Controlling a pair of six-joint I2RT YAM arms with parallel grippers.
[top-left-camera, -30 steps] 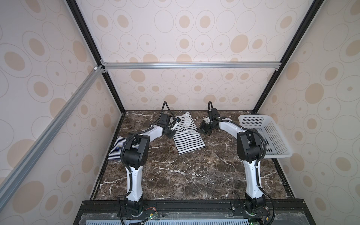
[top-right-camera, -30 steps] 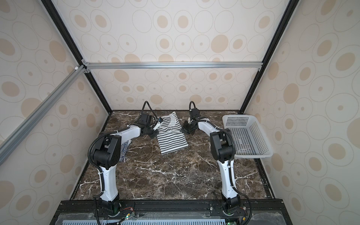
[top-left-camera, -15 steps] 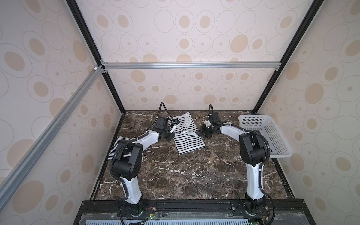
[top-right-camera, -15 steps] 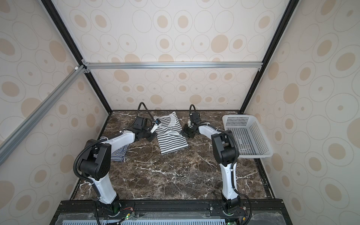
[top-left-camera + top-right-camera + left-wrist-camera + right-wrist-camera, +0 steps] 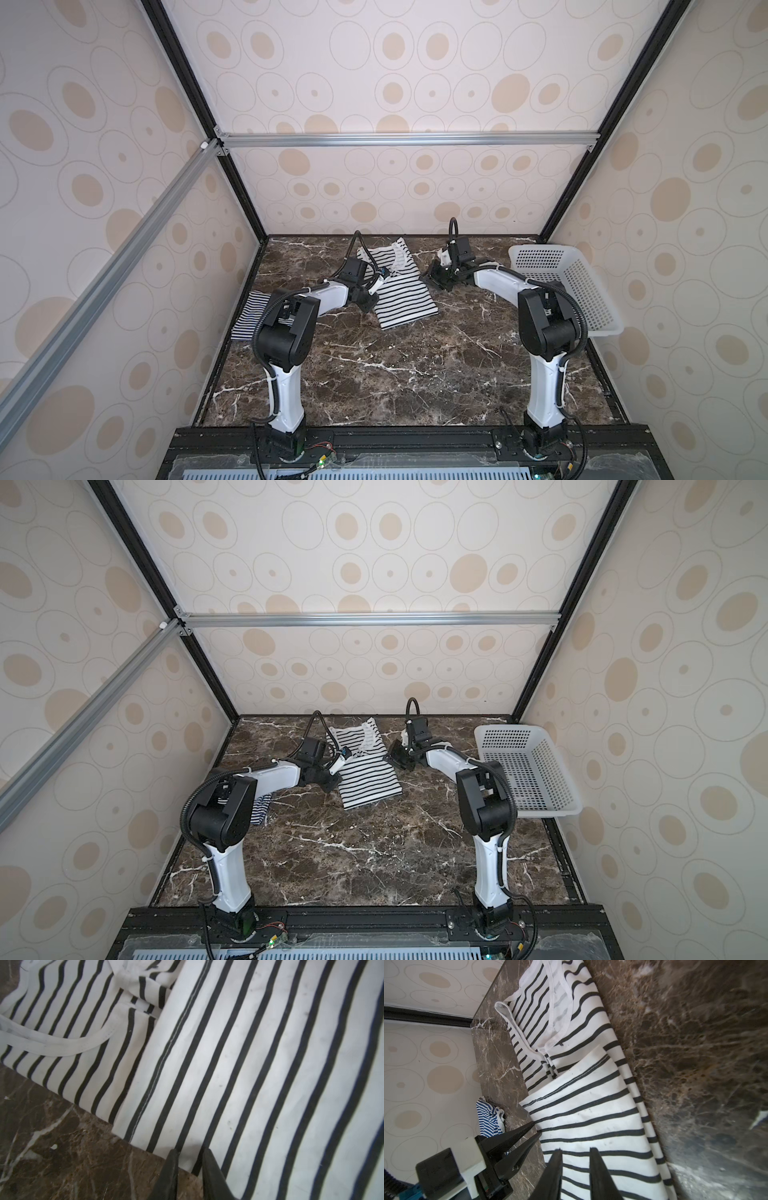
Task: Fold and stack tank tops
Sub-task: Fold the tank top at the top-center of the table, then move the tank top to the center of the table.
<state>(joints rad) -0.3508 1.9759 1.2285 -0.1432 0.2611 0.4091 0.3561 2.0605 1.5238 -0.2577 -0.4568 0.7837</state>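
White basket (image 5: 540,266): take this as your landmark; it stands at the side edge of the dark marble-patterned bench (image 5: 395,374), next to the right arm.
Wide-striped tank top (image 5: 401,297): you find it lying flat on the bench, well apart from the basket. Its hem half is folded over the body, so the hem seam runs alongside the stripes of the layer beneath.
Fine-striped tank top (image 5: 249,316): it lies folded at the bench edge opposite the basket, farther from the basket than the wide-striped one. In both top views the left arm hides part of it.
Left pincer (image 5: 189,1150): it sits at the wide-striped top's edge farthest from the basket. The fingers stand a narrow gap apart, with a cloth edge showing between them. You cannot tell whether they clamp it.
Right pincer (image 5: 575,1149): it sits between the basket and the wide-striped top, at the cloth edge nearest the basket. The fingers stand a narrow gap apart over the folded layer. They grip nothing.
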